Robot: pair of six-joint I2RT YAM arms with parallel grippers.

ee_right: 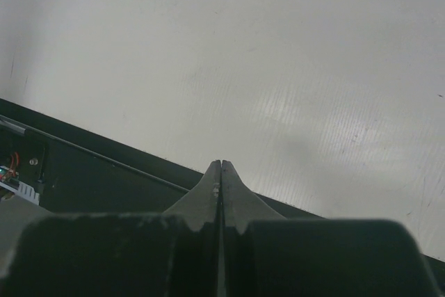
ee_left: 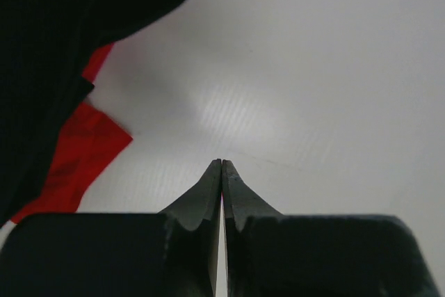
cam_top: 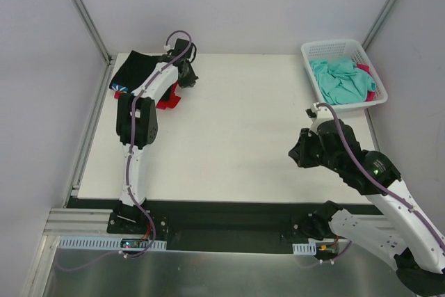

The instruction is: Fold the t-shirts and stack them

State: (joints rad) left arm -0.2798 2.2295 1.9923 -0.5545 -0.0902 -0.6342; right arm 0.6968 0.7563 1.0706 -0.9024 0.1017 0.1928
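The left arm (cam_top: 139, 113) reaches far forward, the left claw (ee_left: 222, 165) pinched together and empty; the right arm (cam_top: 361, 165) sits folded near its base, the right claw (ee_right: 221, 165) likewise closed.

I record a black tee (cam_top: 135, 67) on a red tee (cam_top: 170, 101), upper left; a teal tee (cam_top: 341, 81) in the basket (cam_top: 334, 45), upper right.

A white mesh basket (cam_top: 331, 44) sits on the white table (cam_top: 236, 130), far right corner.
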